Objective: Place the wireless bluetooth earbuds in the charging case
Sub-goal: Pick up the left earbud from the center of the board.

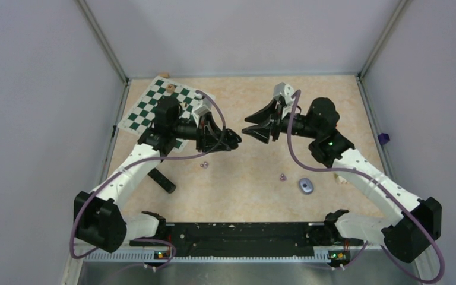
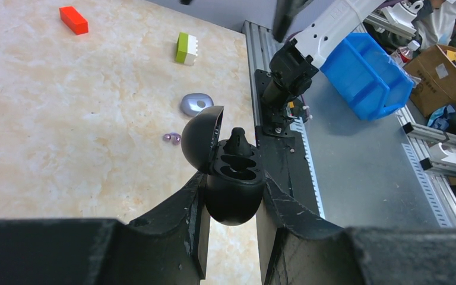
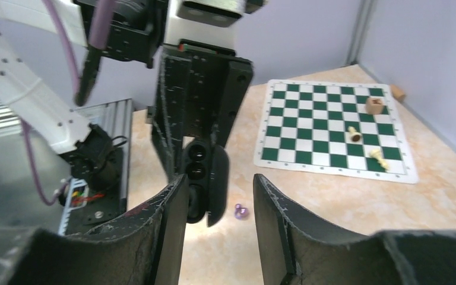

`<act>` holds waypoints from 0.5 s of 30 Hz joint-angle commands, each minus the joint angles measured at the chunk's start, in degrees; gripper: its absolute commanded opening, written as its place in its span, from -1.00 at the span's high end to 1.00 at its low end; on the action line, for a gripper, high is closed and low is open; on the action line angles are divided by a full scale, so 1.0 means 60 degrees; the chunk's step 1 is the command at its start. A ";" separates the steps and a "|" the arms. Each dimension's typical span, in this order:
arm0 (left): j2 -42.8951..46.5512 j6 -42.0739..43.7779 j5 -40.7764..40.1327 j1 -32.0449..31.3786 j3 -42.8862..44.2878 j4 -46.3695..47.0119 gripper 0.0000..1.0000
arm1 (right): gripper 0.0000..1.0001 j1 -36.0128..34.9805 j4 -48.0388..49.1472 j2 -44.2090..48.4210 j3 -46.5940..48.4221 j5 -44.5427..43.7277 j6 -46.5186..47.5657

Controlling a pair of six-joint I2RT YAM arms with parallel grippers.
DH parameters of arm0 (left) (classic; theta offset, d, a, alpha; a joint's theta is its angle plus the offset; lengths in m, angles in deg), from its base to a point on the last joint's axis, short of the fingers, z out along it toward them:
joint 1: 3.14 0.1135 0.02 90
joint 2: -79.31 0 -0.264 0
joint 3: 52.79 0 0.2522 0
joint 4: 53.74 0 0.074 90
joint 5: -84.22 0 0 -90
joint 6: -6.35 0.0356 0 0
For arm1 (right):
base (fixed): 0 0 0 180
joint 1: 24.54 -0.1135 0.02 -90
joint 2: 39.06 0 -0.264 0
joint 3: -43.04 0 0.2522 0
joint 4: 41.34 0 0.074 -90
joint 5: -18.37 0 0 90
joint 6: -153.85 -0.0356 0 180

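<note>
The left gripper [image 2: 233, 199] clamps the open black charging case [image 2: 235, 169] (lid flipped up), and the right gripper [image 3: 219, 184] faces it, jaws spread, empty.

A green-and-white chessboard [image 3: 338, 127] lies flat on the bench [image 3: 356, 208], beyond the right jaws and off to their right, with two small chess pieces [image 3: 352, 134] and a wooden cube on its right-hand squares. Ahead of the left jaws sit a green-and-white block [image 2: 186, 48] and, further left, a red block [image 2: 73, 19]. A blue bin [image 2: 365, 74] stands to their right, off the bench.
</note>
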 commanded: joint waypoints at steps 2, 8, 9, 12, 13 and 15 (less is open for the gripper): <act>0.0525 0.1032 0.0257 0.0438 0.0800 -0.1112 1.00 | 0.06 0.0105 -0.0166 -0.0251 0.0054 -0.1799 0.1267; 0.0829 0.2138 0.0345 0.1414 0.1316 -0.2191 1.00 | 0.02 0.0105 -0.0668 -0.1634 0.0610 -0.2585 0.1851; 0.0874 0.2288 0.0354 0.1561 0.1361 -0.2359 1.00 | 0.02 0.0105 -0.0714 -0.1894 0.0743 -0.2609 0.1834; 0.1064 0.2965 0.0331 0.1968 0.1440 -0.3069 1.00 | 0.02 0.0093 -0.0685 -0.2704 0.1061 -0.2567 0.1731; 0.1112 0.3211 0.0351 0.2123 0.1450 -0.3347 1.00 | 0.03 0.0102 -0.0641 -0.3004 0.1143 -0.2602 0.1634; 0.1211 0.3617 0.0439 0.2426 0.1450 -0.3871 1.00 | 0.05 0.0087 -0.0506 -0.3611 0.1281 -0.2601 0.1327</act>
